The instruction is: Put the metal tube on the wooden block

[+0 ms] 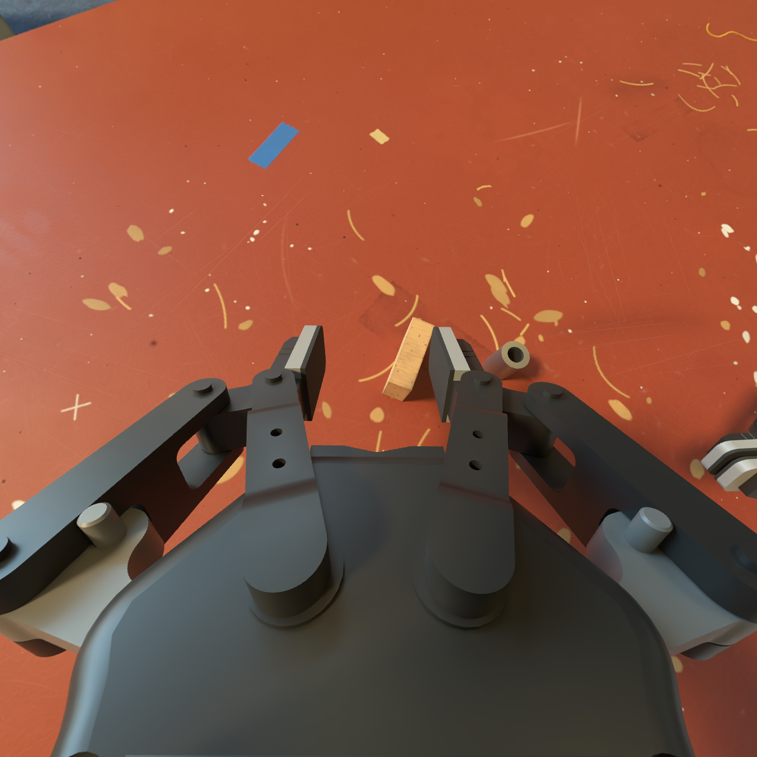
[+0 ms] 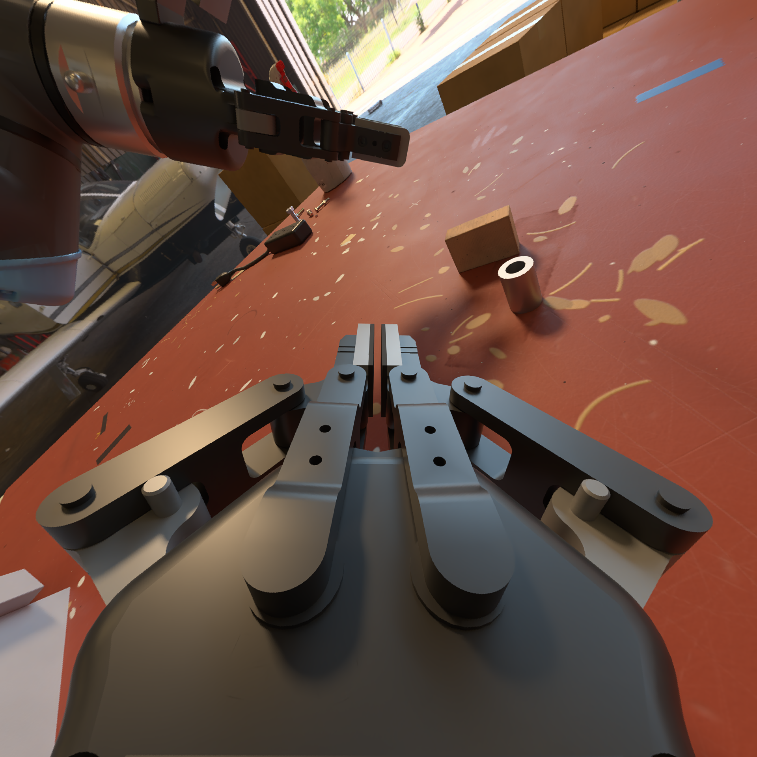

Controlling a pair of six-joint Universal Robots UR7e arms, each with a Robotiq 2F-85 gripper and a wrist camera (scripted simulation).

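Observation:
A small wooden block [image 1: 409, 358] lies on the red table, just inside my left gripper's right finger. My left gripper [image 1: 377, 360] is open and empty, above the table. A short metal tube [image 1: 508, 359] stands close to the right of the block. In the right wrist view the wooden block [image 2: 481, 237] sits ahead to the right, with the metal tube [image 2: 520, 284] just in front of it. My right gripper [image 2: 377, 344] is shut and empty, short of both. The left gripper [image 2: 368, 141] shows at the upper left of this view.
The red table [image 1: 409, 184] carries paint flecks, a blue tape strip [image 1: 273, 144] and a tan chip [image 1: 379, 136]. The right gripper's fingertips [image 1: 733, 463] show at the right edge of the left wrist view. A black box with a cord [image 2: 286, 239], small screws [image 2: 321, 205] and cardboard boxes [image 2: 504, 61] sit far off.

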